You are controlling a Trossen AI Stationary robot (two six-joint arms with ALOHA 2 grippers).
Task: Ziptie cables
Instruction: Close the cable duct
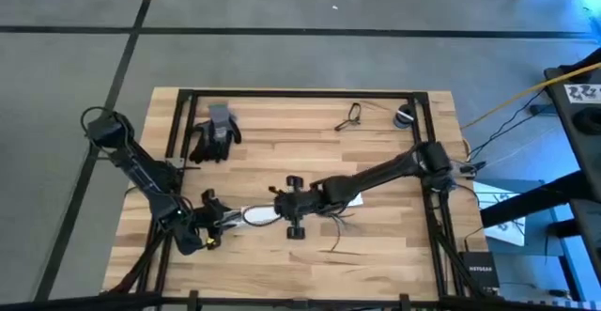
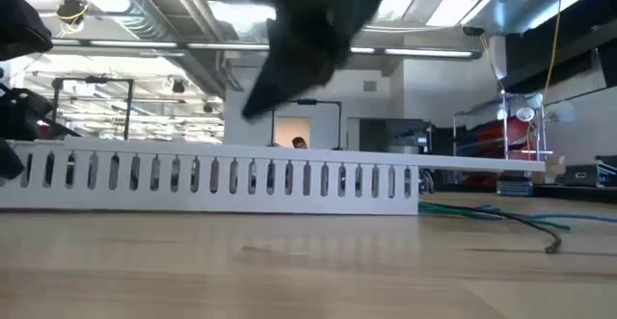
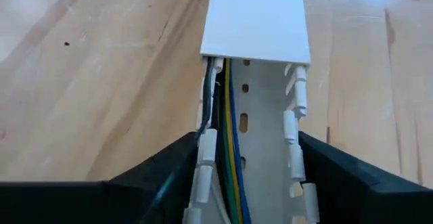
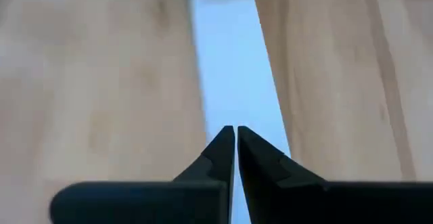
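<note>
Slotted white cable duct (image 3: 254, 156) fills the left wrist view, sitting between the left pincer's (image 3: 252, 183) spread fingers (image 3: 169, 173), which press its slotted walls from both sides, so I judge it grasping the duct. Inside the open channel run coloured wires (image 3: 230, 116) (blue, yellow, green, dark), passing under the white duct cover (image 3: 256, 17) that caps the far part. In the high view the left pincer (image 1: 214, 225) is at lower left of frame, on the wooden counter (image 1: 376, 245).

Right pincer (image 4: 235, 139): fingers clenched together, tips nearly touching, nothing visibly between them, hovering right over the white cover (image 4: 233, 68). High view puts it (image 1: 293, 206) at centre, just right of the duct's (image 1: 258, 215) exposed end.

Cables (image 1: 338, 228) trail loose on the counter just right of and below the right pincer; low view shows green and grey strands (image 2: 501, 215) leaving the duct's right end.

Key relation, as I read it: duct's long axis runs left-right btwn the two pincers; loose cables lie on the right arm's side, so the right arm is nearer. No ziptie visible.

Black glove (image 1: 214, 132) lies upper left, well apart.
</note>
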